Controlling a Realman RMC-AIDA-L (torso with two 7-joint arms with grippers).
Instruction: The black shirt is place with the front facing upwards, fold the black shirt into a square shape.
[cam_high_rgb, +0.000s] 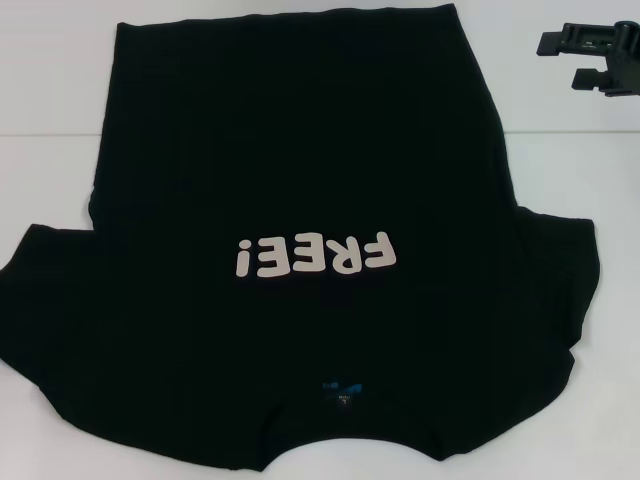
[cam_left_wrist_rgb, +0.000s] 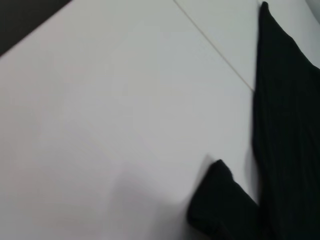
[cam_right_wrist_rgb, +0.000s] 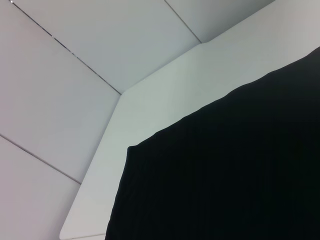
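Shirt, black (cam_high_rgb: 290, 180): spread flat and face up on the white surface (cam_high_rgb: 50, 120), collar and blue neck label (cam_high_rgb: 340, 392) at the near edge, hem at the far edge, "FREE!" lettering (cam_high_rgb: 312, 258) across the middle. Left sleeve and right sleeve both lie open, 0 folds made (whole task judged outstanding: sleeves in, then body doubled to a square). Left gripper: not in view. Right gripper (cam_high_rgb: 592, 55): raised at the far right, clear of the cloth, holding nothing; its fingers are apart.
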